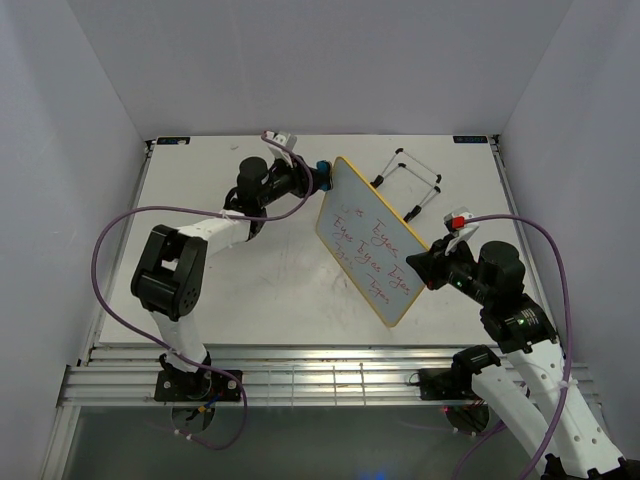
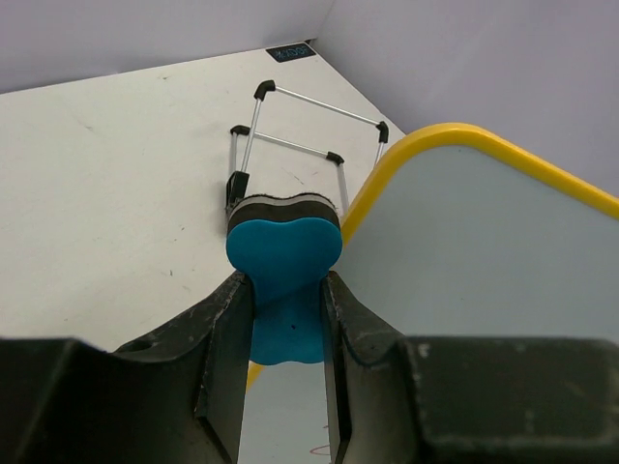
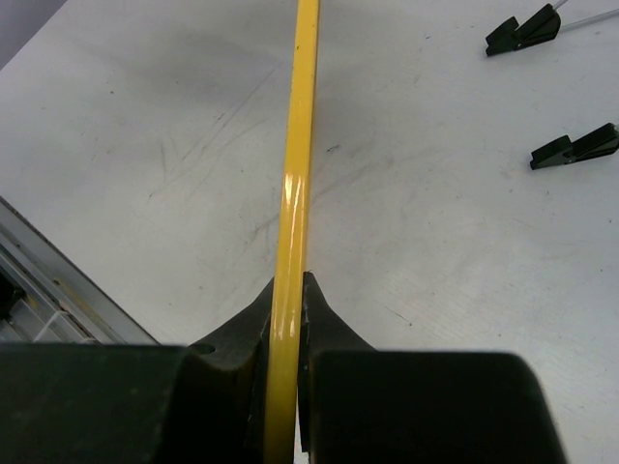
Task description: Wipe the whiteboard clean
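Toward the lower right of the overhead view, pinching the whiteboard [image 1: 368,240] by its yellow frame with the right gripper [image 1: 428,268], jaws closed tight on the thin rim and holding the board tilted across frame centre above the table [image 1: 220,300]. Carrying red handwriting [image 1: 375,262] over most of the face, so judging the wiping as not yet started. Up at the board's upper-left corner, clamping the blue eraser [image 1: 322,172] in the left gripper [image 1: 316,178], jaws closed on its narrow waist, sitting just beside the frame corner; not being able to tell contact. Needing now to lay the pad flat on the face and sweep along the lines with light pressure, bracing against twisting the board out of that thin pinch. Farther up, leaving the wire stand [image 1: 410,185] lying detached on the table.
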Available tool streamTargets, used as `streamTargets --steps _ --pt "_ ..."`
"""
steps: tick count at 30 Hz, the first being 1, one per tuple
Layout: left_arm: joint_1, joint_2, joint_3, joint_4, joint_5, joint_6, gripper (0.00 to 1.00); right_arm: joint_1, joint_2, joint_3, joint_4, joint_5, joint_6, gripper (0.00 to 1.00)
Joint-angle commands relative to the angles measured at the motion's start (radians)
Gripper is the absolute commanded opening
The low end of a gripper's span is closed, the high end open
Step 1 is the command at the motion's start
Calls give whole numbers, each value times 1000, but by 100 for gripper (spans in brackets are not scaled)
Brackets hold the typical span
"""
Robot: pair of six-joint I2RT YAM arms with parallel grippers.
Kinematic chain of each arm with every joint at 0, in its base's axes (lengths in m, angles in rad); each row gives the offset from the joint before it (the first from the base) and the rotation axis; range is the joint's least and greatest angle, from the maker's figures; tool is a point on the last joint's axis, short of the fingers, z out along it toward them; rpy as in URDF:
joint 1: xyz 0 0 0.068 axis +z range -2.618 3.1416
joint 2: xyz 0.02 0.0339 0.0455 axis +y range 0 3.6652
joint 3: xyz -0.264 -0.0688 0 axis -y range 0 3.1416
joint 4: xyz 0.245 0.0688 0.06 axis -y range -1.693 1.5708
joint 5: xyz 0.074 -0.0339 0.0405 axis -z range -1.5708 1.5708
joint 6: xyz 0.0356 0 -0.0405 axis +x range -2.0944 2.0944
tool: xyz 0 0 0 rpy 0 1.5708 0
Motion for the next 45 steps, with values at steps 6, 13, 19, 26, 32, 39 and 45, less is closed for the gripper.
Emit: streamTargets --steps 6,13,19,26,32,39,45 --pt "-186 -85 -100 158 2 3 0 27 9 19 72 -255 65 8" --pt "-330 -82 -162 227 -15 0 0 27 44 64 110 -295 99 8" --pt "-332 -96 -228 227 -97 12 0 27 44 90 92 -297 88 8" --pt "-156 -16 -239 269 -19 -20 0 27 21 81 76 -332 78 8" --pt "-97 59 -171 285 -3 -2 0 27 21 104 79 -382 101 8" --pt "-94 116 -120 280 7 11 0 27 23 107 80 -402 114 8" --pt "-166 27 -133 311 37 -3 0 27 47 70 104 -409 110 8"
